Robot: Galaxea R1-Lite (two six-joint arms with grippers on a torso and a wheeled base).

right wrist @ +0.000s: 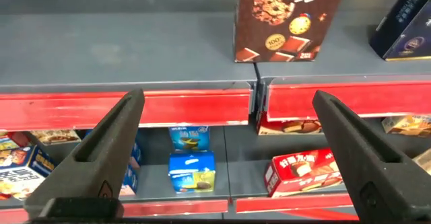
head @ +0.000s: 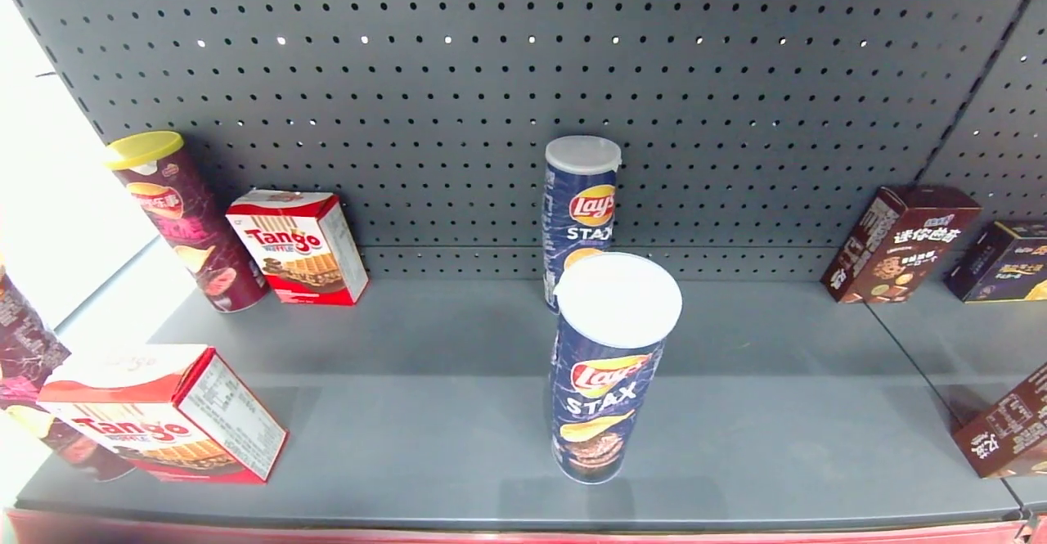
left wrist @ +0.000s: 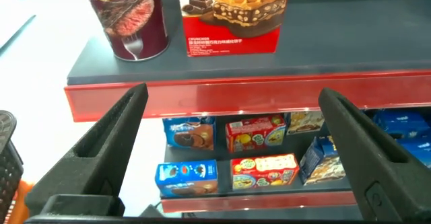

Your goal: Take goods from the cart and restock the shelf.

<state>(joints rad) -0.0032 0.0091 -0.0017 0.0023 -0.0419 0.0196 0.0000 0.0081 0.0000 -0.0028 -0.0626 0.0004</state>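
1. Two blue chip cans (head: 609, 372) stand upright in the middle of the head view, both with white lids. One is near the front edge of the shelf (head: 409, 413). The other (head: 581, 217) is straight behind it, close to the pegboard back wall (head: 491, 78).
2. I count two maroon chip cans. One has a yellow lid (head: 184, 221) and stands at the upper left; the second (head: 29, 348) is cut off by the left edge.
3. There are two wafer boxes, red and white. One (head: 298, 245) is just beside the yellow-lidded can, the other (head: 164, 425) at the lower left near the front edge.
4. On the right are two brown boxes, one at the back (head: 900, 245) and one cut off at the lower right (head: 1006, 438). One dark blue box (head: 1002, 262) stands beside the back brown one.
5. My left gripper (left wrist: 232, 91) hangs before the shelf's red edge strip (left wrist: 377, 86), its fingers spread wide and holding nothing. One maroon can and one wafer box stand beyond it.
6. My right gripper (right wrist: 227, 95) is likewise spread and holds nothing. It faces one brown box on the shelf.
7. Small boxes (left wrist: 188, 177) in blue and red fill the lower tiers; I cannot count them.
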